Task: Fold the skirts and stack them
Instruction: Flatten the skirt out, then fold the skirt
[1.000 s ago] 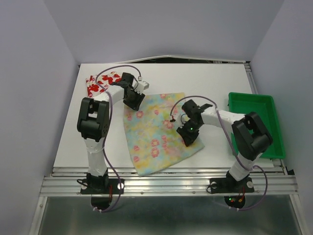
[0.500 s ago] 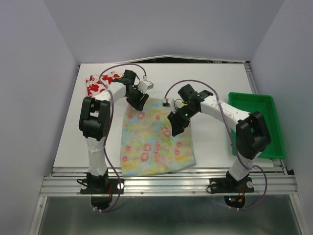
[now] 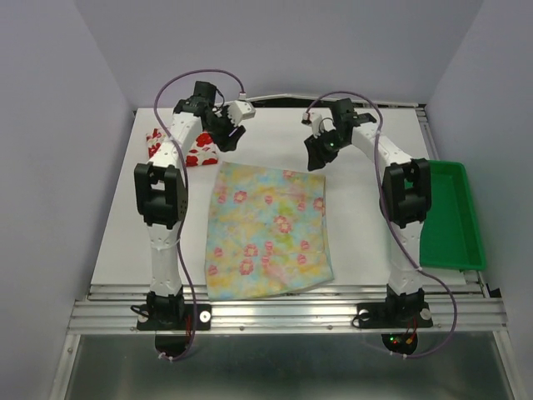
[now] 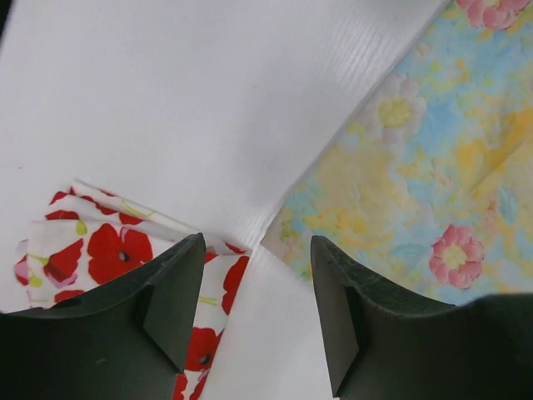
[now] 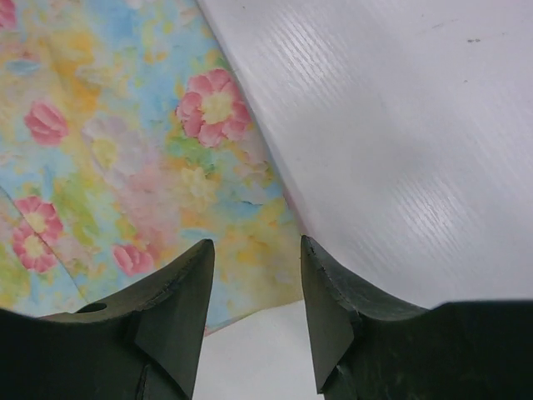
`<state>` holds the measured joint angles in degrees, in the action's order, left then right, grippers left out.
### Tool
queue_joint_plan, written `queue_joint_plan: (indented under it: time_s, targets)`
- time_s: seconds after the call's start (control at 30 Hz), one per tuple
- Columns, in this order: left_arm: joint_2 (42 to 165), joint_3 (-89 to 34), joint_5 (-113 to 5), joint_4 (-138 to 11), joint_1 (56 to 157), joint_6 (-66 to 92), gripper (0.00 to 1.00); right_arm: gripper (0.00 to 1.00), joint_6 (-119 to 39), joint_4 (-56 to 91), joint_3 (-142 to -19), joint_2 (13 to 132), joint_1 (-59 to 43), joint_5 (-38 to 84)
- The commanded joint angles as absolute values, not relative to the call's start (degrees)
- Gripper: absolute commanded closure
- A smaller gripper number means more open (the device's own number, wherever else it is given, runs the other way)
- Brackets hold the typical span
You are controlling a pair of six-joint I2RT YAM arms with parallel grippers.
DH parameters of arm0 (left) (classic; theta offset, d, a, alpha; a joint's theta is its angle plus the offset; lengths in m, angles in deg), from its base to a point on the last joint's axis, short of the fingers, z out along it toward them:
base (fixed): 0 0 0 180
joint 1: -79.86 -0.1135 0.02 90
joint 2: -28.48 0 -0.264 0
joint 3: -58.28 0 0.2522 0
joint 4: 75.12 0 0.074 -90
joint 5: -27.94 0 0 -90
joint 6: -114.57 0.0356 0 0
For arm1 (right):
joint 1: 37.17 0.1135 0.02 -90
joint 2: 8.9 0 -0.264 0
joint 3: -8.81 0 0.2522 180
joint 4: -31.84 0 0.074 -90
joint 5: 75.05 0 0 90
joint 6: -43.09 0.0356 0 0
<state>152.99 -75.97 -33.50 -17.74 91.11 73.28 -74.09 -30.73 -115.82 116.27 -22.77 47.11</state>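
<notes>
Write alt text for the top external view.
A pale yellow floral skirt lies spread flat, the left gripper and right gripper hovering above its far corners. The red-print skirt sits folded far left; a green tray, right.

Left claw point(image 3: 226, 137), right claw point(image 3: 317, 151): both spread.

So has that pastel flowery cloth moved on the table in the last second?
Yes. The pastel skirt has swung round to lie squarer to the table front edge, and its right corner has drawn slightly away from the green tray.
</notes>
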Motion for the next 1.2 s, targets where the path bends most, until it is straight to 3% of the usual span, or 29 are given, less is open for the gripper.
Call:
queue_joint_plan:
  time_s: [0.0,0.5,0.73,0.9,1.03,1.17]
  targets:
    - [155.9,-72.2,-30.9,-19.0,91.5,75.5,0.36,0.49,-75.0,-28.7,-119.3,119.2,-22.0,44.6]
    - [160.0,-67.0,-33.6,-23.1,91.3,79.9,0.38,0.59,-81.3,-29.0,-112.8,122.0,-22.0,44.7]
    - [162.5,-71.0,-33.2,-20.8,90.2,80.6,0.44,0.65,-82.2,-30.0,-112.3,122.5,-22.0,44.0]
    - [162.9,-72.9,-31.4,-20.0,88.9,81.1,0.44,0.65,-82.2,-30.0,-112.3,123.0,-22.0,43.0]
    - [163.7,-74.7,-29.5,-17.9,88.5,82.0,0.44,0.56,-81.5,-30.4,-113.8,123.7,-22.6,42.1]
    - [164.5,-74.9,-28.7,-17.8,88.3,81.6,0.45,0.55,-82.1,-31.4,-114.4,124.1,-23.1,42.5]
